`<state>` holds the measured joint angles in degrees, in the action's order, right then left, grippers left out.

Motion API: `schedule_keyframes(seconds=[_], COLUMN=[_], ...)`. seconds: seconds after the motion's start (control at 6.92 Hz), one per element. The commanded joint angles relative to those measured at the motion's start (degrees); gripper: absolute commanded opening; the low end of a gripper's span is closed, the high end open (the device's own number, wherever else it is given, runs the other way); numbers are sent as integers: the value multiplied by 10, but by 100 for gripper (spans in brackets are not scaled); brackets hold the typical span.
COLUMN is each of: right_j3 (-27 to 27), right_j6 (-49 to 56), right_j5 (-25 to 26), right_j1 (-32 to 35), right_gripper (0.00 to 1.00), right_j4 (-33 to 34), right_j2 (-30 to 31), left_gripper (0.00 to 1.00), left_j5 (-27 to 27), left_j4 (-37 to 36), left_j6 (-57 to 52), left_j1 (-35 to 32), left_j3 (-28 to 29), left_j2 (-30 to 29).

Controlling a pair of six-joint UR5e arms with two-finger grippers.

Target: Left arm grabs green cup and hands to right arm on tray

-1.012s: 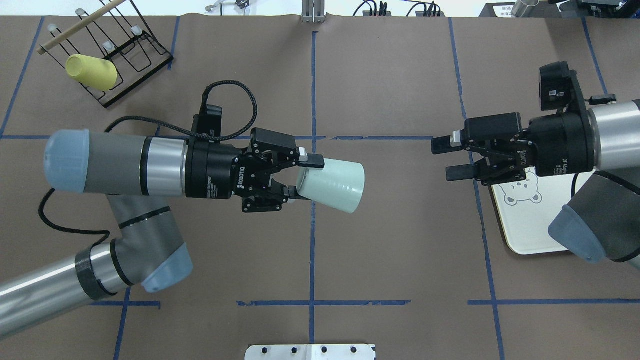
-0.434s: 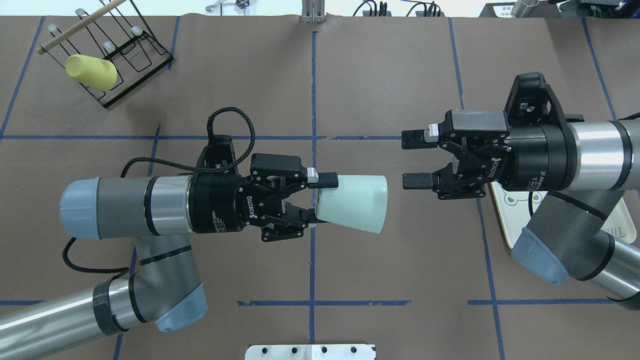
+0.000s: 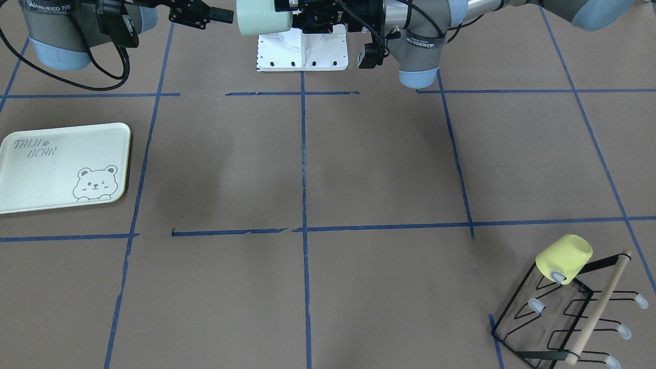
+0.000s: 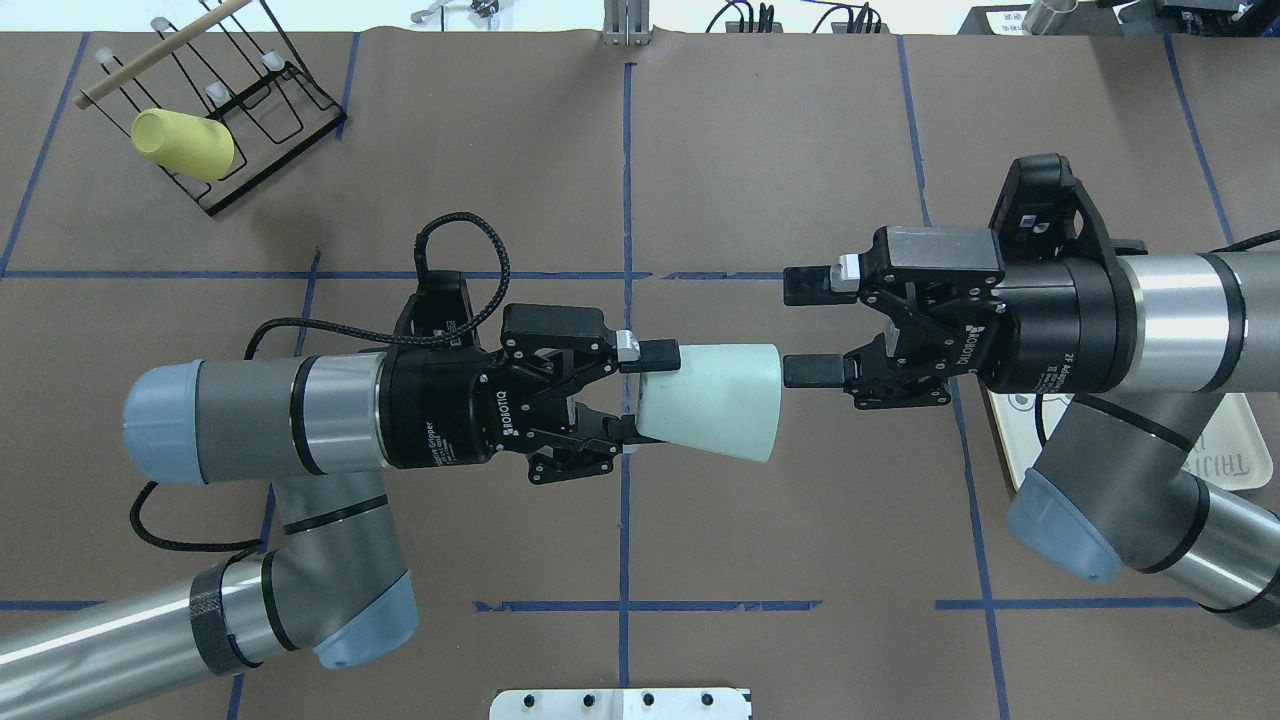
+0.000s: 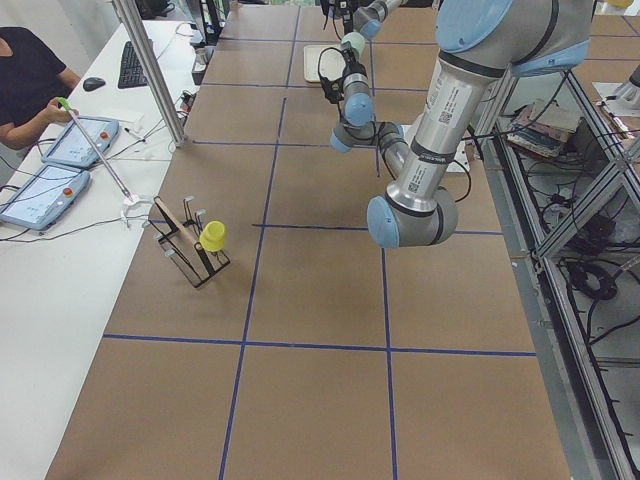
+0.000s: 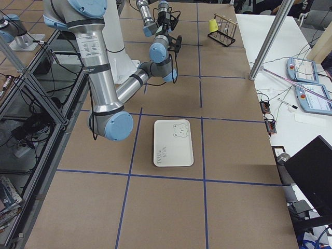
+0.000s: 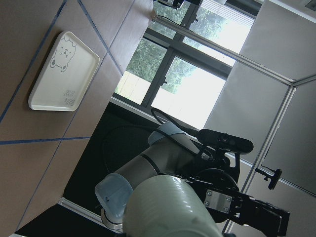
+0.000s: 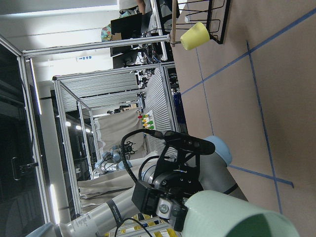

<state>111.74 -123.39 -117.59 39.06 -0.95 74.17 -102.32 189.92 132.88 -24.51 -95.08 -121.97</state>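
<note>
Overhead, grip: left gripper (image 4: 642, 395) clamped on the narrow base end of the green cup (image 4: 712, 402). The cup hangs in the air over the middle of the table (image 4: 620, 150).
Overhead, cup axis: long axis about level, running across the table from one gripper to the other. The wide mouth points at the right gripper (image 4: 802, 328).
Overhead, right gripper: spread wide and empty. One finger is just beside the rim, the other out past the cup's side, so the jaws sit off-centre.
Overhead, risk: that finger could butt the rim and lever the cup out of the base pinch.
Front view, tray: tray (image 3: 51, 174) lies flat on the robot's right side, well apart from the cup.
Front view, risk: the cup rides high. If the left gripper lets go before the right one bites, the cup likely drops to the table, short of the tray.
Side views: cup too small to judge.
Left wrist: cup at the bottom edge, right gripper beyond its mouth.
Right wrist: cup low in frame, left gripper behind it.
</note>
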Motion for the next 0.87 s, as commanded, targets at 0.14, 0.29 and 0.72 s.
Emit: schedule_keyframes(seconds=[0.14,0.29,0.72], right_j3=[0,0,0], right_j6=[0,0,1], right_j5=[18,18,18], right_j1=[-20,-25,-28], right_gripper=[96,64,0], right_j4=[0,0,0], right_j2=[-10,-9,-9], left_gripper=[7,10,56], left_j5=[15,16,20], left_j4=[-1,-1,0], left_j6=[0,0,-1], left_j1=[11,13,12], left_j3=[3,3,1], left_j2=[-12,-13,-12])
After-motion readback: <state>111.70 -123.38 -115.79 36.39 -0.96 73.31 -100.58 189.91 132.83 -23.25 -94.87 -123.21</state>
